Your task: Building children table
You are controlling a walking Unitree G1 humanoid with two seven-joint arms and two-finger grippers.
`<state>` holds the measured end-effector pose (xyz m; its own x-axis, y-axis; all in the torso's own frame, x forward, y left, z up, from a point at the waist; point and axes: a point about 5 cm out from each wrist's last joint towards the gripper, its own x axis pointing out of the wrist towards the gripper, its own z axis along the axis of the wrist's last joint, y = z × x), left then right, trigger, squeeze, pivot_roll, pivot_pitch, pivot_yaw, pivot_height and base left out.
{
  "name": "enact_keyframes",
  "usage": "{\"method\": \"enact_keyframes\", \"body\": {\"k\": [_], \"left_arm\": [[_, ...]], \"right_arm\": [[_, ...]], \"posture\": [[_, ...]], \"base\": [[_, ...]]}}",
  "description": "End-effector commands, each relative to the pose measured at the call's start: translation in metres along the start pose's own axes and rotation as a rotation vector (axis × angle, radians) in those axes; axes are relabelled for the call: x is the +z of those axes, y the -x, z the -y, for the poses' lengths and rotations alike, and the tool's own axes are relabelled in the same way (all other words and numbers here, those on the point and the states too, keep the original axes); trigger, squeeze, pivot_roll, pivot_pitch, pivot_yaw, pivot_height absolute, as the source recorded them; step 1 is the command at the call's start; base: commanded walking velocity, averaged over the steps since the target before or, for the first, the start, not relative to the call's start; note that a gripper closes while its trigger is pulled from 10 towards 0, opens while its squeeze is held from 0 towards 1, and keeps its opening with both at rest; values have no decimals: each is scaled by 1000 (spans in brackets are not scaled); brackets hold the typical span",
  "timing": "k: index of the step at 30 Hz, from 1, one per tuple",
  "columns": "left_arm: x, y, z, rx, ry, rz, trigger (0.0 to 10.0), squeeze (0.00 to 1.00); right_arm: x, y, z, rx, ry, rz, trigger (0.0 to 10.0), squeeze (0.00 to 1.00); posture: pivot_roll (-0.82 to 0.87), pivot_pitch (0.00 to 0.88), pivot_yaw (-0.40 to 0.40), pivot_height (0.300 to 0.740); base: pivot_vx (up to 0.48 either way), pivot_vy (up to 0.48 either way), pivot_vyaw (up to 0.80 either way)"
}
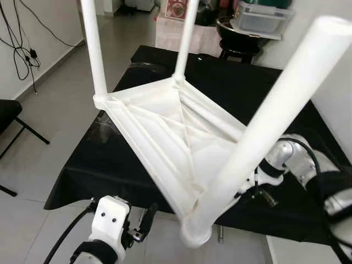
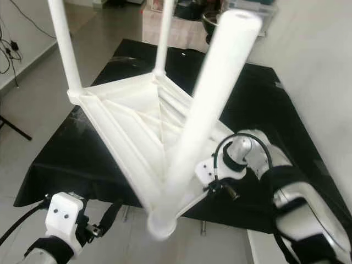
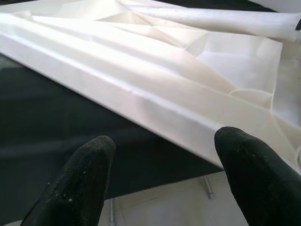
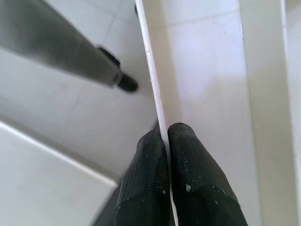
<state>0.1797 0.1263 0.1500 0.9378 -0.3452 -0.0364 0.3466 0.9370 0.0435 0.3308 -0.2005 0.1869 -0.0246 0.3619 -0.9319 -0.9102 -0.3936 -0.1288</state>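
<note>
A: Children's table (image 1: 176, 137) lies upside down on the black-draped work table (image 1: 82, 170), three legs up. Right gripper (image 4: 167, 141) is pinched tight on its thin rim at 4 o'clock.

B: Left gripper (image 3: 162, 155)?

A: Spread wide, empty, just short of the 7 o'clock edge. I'd close it there before tilting anything (one pinch looks slippy).

B: Containers?

A: Lidded bin (image 1: 261, 19) at 1 o'clock; contents unreadable.

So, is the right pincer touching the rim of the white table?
Touching. The right wrist view shows the right pincer shut on the thin rim of the table, one finger on each side.
</note>
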Motion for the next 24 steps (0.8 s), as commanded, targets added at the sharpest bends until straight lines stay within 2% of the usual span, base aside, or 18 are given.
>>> {"method": "enact_keyframes", "body": {"k": [1, 2, 4, 5, 6, 7, 8, 9, 10, 11, 15, 19, 24], "left_arm": [[-6, 1, 1, -12, 0, -31, 10000, 0], [-6, 1, 1, -12, 0, -31, 10000, 0], [-6, 1, 1, -11, -1, -30, 10000, 0], [-6, 1, 1, -11, -1, -30, 10000, 0], [-6, 1, 1, -10, -1, -30, 10000, 0], [-6, 1, 1, -10, -1, -30, 10000, 0], [-6, 1, 1, -10, -1, -30, 10000, 0], [-6, 0, 2, -12, -1, -29, 10000, 0], [-6, 0, 2, -12, -1, -29, 10000, 0], [-6, 0, 3, -13, 0, -28, 10000, 0], [-6, 0, 3, -14, 1, -28, 10000, 0], [-6, 0, 3, -12, 4, -26, 10000, 0], [-6, -1, 3, -10, 5, -25, 10000, 0]], "right_arm": [[7, -13, 2, -22, -47, 94, 0, 0], [7, -13, 2, -22, -47, 94, 0, 0], [15, -20, 12, -104, -58, 122, 0, 0], [15, -20, 12, -104, -58, 122, 0, 0], [18, -25, 22, -173, -83, 127, 0, 0], [18, -25, 22, -173, -83, 127, 0, 0], [22, -28, 30, -235, -112, 132, 0, 0], [32, -34, 45, -346, -194, 155, 0, 0], [32, -34, 45, -346, -194, 155, 0, 0], [37, -34, 47, -382, -244, 174, 0, 0], [42, -34, 48, -404, -276, 177, 0, 0], [50, -37, 56, -472, -381, 195, 0, 0], [55, -38, 57, -491, -405, 221, 0, 0]], "posture": [[23, 141, -114, 740], [23, 141, -114, 740], [26, 140, -114, 740], [26, 140, -114, 740], [25, 141, -115, 740], [25, 141, -115, 740], [25, 139, -115, 740], [26, 140, -116, 740], [26, 140, -116, 740], [26, 140, -116, 740], [25, 141, -118, 740], [24, 141, -120, 740], [23, 141, -119, 740]], "base": [[0, 0, 0], [0, 0, 0], [0, 0, 0], [0, 0, 0], [0, 0, 0], [0, 0, 0], [0, 0, 0], [0, 0, 0], [0, 0, 0], [0, 0, 0], [0, 0, 0], [0, 0, 0], [0, 0, 0]]}}
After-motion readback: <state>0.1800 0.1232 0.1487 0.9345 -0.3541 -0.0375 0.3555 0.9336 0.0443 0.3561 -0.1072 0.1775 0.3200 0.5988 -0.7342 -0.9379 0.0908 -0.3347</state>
